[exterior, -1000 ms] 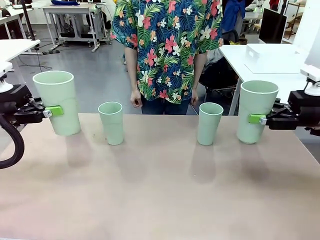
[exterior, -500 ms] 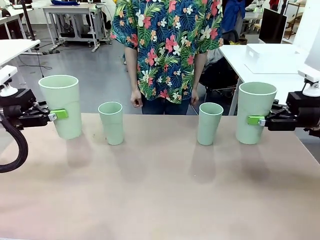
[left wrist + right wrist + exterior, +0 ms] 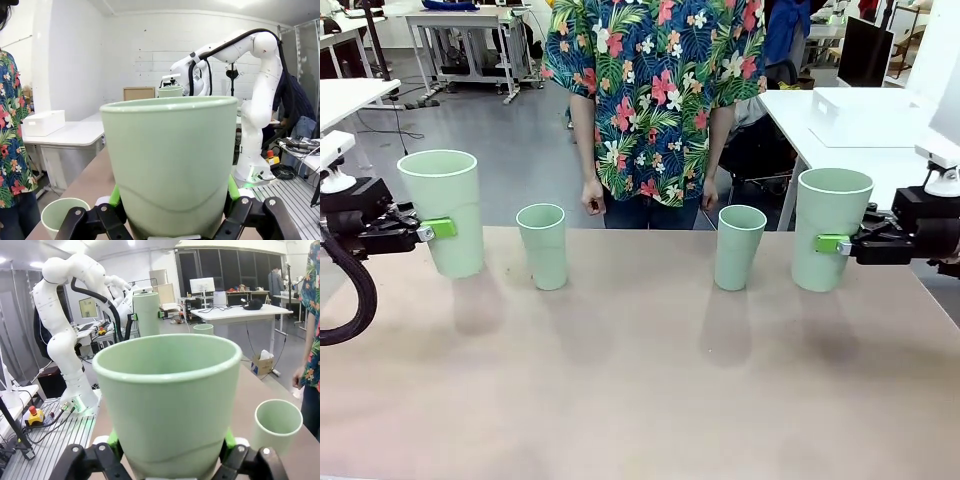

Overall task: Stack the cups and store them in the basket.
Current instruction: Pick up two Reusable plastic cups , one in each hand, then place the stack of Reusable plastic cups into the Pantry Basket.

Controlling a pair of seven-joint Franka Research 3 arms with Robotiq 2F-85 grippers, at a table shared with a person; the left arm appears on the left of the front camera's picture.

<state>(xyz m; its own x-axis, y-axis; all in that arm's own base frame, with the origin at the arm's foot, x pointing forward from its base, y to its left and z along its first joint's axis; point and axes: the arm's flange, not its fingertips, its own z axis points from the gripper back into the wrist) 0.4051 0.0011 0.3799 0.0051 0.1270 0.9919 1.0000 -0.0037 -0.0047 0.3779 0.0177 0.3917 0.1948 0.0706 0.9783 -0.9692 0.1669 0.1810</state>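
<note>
Cups (image 3: 542, 245) upright, rims up — one tight in left pincer (image 3: 442, 229), one in right pincer (image 3: 832, 243) — two on table (image 3: 640, 380).

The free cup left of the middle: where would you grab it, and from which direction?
Grip its side wall in the upper half, fingers on opposite sides, coming in level from the left. The free cup stands upright on the table with bare space on that side, and it widens toward the rim, so it should not slip down through a squeeze.
</note>
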